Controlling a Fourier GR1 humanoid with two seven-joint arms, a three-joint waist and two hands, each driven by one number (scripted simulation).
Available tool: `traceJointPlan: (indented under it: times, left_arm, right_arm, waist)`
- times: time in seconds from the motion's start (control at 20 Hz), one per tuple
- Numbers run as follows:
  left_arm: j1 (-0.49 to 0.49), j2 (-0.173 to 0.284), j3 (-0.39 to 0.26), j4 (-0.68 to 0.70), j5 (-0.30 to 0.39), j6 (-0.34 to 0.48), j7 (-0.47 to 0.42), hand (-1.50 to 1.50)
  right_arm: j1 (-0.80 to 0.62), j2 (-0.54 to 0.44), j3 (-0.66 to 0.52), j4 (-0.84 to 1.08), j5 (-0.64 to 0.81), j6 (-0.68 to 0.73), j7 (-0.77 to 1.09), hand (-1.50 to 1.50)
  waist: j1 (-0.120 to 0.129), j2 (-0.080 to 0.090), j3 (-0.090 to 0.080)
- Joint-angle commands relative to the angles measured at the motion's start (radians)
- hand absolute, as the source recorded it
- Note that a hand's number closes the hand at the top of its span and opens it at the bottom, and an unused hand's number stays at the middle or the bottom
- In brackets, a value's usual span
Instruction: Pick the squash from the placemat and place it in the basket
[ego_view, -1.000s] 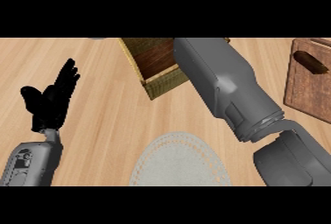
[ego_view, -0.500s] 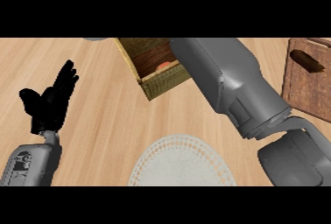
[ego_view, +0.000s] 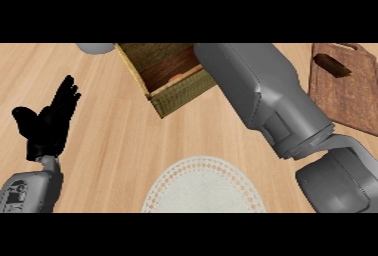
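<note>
While the pale wooden counter (ego_view: 111, 150) fills the view, the grey right forearm (ego_view: 258, 95) crosses it from the near right toward the far middle, hiding its hand. Below it, the woven tan rectangular basket (ego_view: 177, 90) sits far of centre; a small orange-pink patch (ego_view: 177, 77), seemingly the squash, shows inside near the arm. At far right lies a dark brown wooden board (ego_view: 343, 95). Near centre rests the round pale grey placemat (ego_view: 203, 187). At left, the black left hand (ego_view: 48, 122) rests open, fingers up.
</note>
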Motion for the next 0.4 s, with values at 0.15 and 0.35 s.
traceJointPlan:
  times: [0.15, 0.35]
  left_arm:
    - [0.035, 0.022, 0.037, -0.022, 0.013, 0.006, 0.035, 0.00]
    - [0.034, 0.018, 0.052, 0.027, 0.027, -0.007, -0.027, 0.00]
  right_arm:
    - [0.034, 0.033, -0.018, -0.082, 0.000, -0.128, 0.160, -1.50]
    - [0.102, 0.033, 0.004, -0.181, -0.004, -0.172, 0.120, -1.50]
  waist:
    - [-0.058, -0.027, 0.002]
    - [-0.072, -0.028, 0.001]
